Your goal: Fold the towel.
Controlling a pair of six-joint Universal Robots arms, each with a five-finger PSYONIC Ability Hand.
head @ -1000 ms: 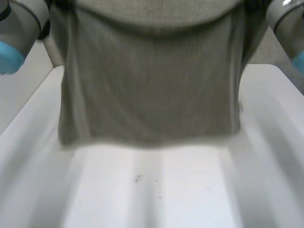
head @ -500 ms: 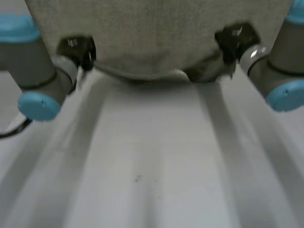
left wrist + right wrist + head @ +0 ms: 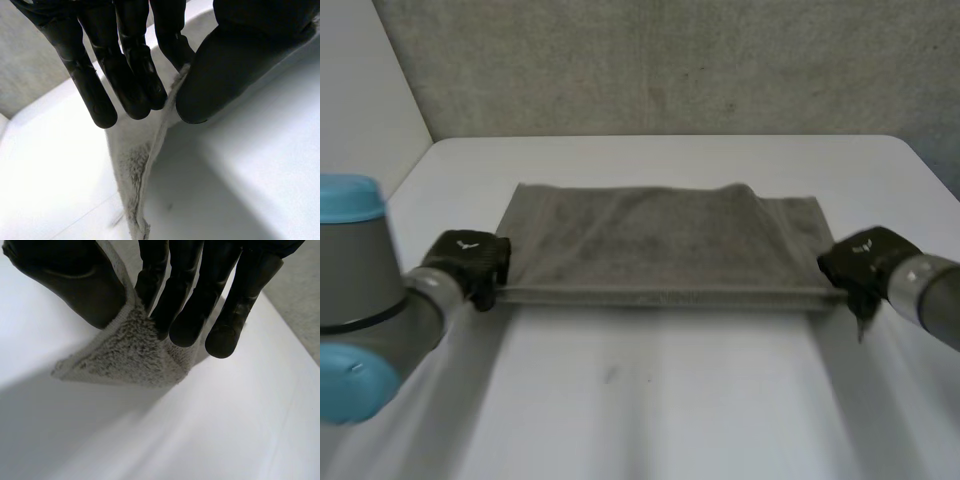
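A grey towel (image 3: pixel 655 245) is being laid out across the middle of the white table (image 3: pixel 650 400), its near edge held up. My left hand (image 3: pixel 470 265) pinches the towel's near left corner (image 3: pixel 150 145) between thumb and straight fingers (image 3: pixel 132 75). At the near right corner my right hand (image 3: pixel 865 262) does the same, thumb and fingers (image 3: pixel 187 305) clamped on the towel's corner (image 3: pixel 130 355). Both corners are held a little way above the tabletop. A small ridge stands up in the cloth near its far right.
A grey wall (image 3: pixel 660 65) rises behind the table's far edge. Bare white tabletop stretches between the towel and me. My left arm's elbow (image 3: pixel 360 300) bulks large at the near left.
The towel, held up in front of the camera a second ago, has swung away and down. Now it is being laid out on the table, both hands lowered with its corners.
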